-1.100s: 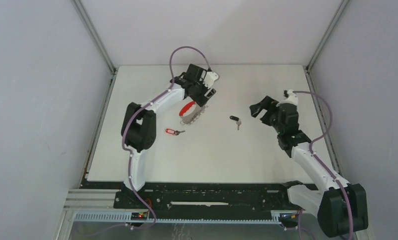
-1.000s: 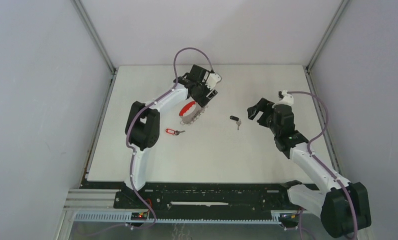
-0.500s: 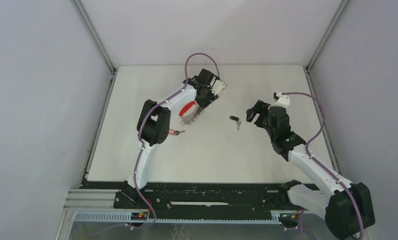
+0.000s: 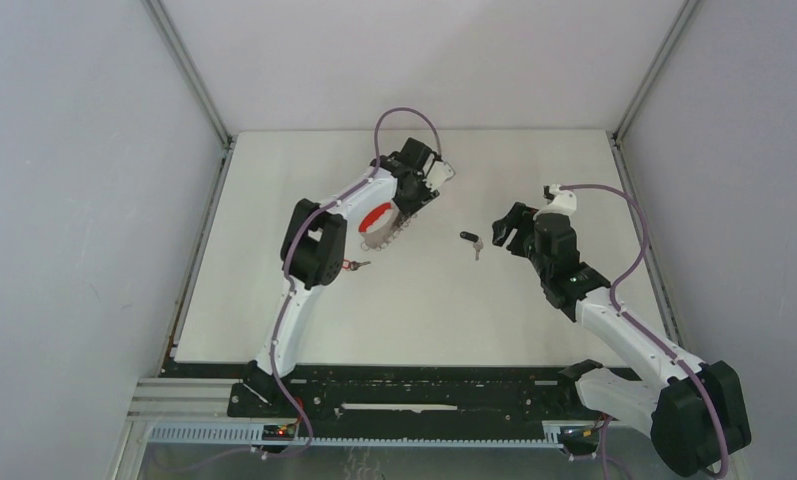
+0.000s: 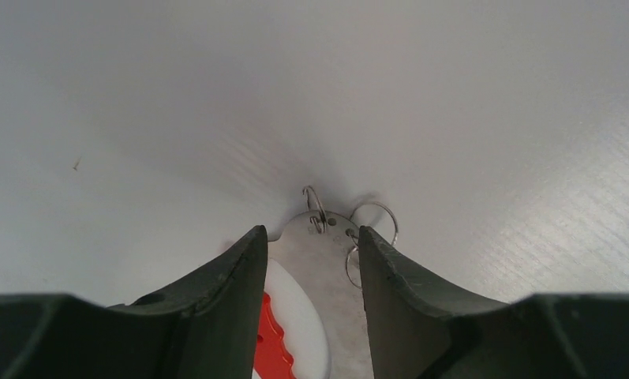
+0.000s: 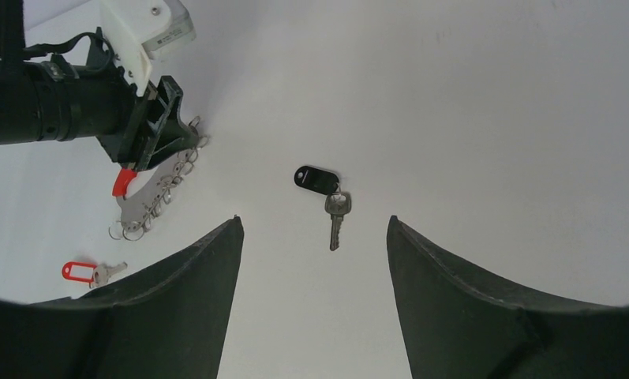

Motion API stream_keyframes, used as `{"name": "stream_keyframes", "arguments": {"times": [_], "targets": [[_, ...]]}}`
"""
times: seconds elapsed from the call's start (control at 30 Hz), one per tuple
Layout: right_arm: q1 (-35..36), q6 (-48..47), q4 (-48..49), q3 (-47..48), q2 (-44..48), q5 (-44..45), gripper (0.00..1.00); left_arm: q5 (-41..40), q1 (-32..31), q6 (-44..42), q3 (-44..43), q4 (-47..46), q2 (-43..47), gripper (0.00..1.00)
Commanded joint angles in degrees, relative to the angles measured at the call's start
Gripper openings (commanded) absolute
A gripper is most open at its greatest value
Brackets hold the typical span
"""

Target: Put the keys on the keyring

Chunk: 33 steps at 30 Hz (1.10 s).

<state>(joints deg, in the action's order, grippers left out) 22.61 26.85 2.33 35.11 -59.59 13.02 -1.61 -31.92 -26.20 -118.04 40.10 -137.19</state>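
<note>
The white surface offers open room around every item, and none lies near an edge. The left pincer has narrowed onto the keyring and is closing around its silver-grey plate. The right pincer, wide open and empty, hovers over the black-headed key mid-surface. The red-tagged key lies beside the left arm's elbow. Probable hazards are the flat key skidding under closing fingers and the thin plate twisting as it is clamped.
</note>
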Motion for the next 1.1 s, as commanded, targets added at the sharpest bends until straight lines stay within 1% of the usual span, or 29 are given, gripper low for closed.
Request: {"name": "stream_keyframes", "arguments": {"times": [0.0,0.1,0.23,0.3,0.4,0.57,0.67,0.73,0.8,0.87,0.9,1.0,1.07], "targets": [[0.5,-1.0,0.9,2.4,-0.1,-0.2,0.74,-0.5,-0.2,-1.1,-5.3,2.1,-1.8,0.50],[0.7,-0.8,0.7,2.4,-0.2,-0.7,0.71,-0.3,-0.1,-1.3,-5.9,2.2,-2.2,0.45],[1.2,-0.9,1.0,2.4,-0.4,-1.5,0.64,0.0,-0.2,-1.3,-6.3,2.2,-2.7,0.34],[1.4,-0.9,1.0,2.4,-0.5,-1.7,0.61,0.3,-0.2,-1.5,-6.2,2.5,-2.8,0.31],[1.5,-1.1,0.9,2.4,-0.2,-1.9,0.57,0.6,-0.2,-1.9,-6.3,3.3,-3.0,0.29],[1.6,-1.3,0.3,2.4,1.3,-2.0,0.57,2.9,-0.2,-2.2,-6.6,6.1,-3.1,0.31],[1.6,-1.2,0.0,2.4,1.6,-1.9,0.55,3.2,-0.2,-2.1,-6.9,6.5,-3.3,0.29],[1.6,-1.2,-0.1,2.4,1.9,-2.2,0.52,3.4,-0.2,-2.0,-7.5,6.8,-3.7,0.24],[1.6,-1.2,-0.2,2.4,2.1,-2.5,0.47,4.1,-0.2,-1.8,-8.4,7.4,-4.1,0.17],[1.6,-1.4,-0.3,2.4,2.3,-2.6,0.41,5.6,-0.2,-1.8,-9.1,8.3,-4.2,0.03],[1.7,-1.5,-0.4,2.4,2.6,-2.7,0.39,6.5,-0.2,-1.9,-9.2,8.9,-4.1,0.00],[1.6,-1.8,-0.2,2.4,3.2,-3.0,0.30,11.0,0.1,-2.0,-7.9,10.1,-2.1,0.00],[1.7,-2.3,0.3,2.4,3.8,-3.9,0.29,15.4,0.6,-2.1,-5.2,10.2,0.9,0.00]]}}
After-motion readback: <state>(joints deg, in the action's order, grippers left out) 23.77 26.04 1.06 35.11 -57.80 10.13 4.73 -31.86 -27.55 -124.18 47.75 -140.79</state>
